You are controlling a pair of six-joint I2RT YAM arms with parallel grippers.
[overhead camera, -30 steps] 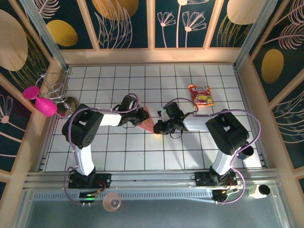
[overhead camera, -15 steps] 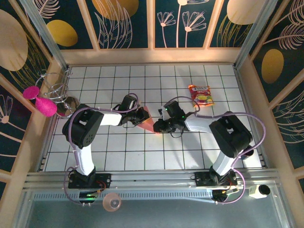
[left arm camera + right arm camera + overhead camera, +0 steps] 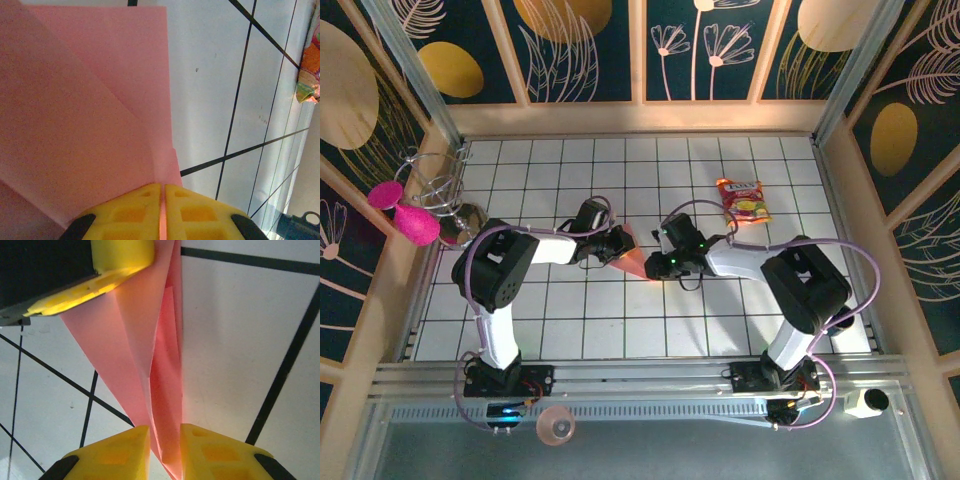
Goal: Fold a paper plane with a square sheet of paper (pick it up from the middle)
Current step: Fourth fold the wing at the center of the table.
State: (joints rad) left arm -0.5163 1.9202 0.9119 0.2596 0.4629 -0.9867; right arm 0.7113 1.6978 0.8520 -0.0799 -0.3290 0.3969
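While the folded pink paper sheet (image 3: 633,258) sits mid-table (image 3: 580,330), the left gripper (image 3: 163,192) pinches its edge. The right gripper (image 3: 165,432) straddles its tip, jaws slightly apart; contact cannot be determined.

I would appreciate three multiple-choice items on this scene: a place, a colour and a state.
1. Where is the snack packet relative to the pink paper, seen from above? A. Farther back, rightward. B. Nearer the arm bases. C. Under it.
2. What colour are the left gripper's fingers? A. Black. B. Yellow. C. Blue.
3. The left gripper is: A. open, off the paper. B. shut on the packet. C. shut on the pink paper.
1 A: it lies beyond the paper, to the right. 2 B: yellow fingers show in the left wrist view. 3 C: its fingers meet with the paper's edge pinched between.
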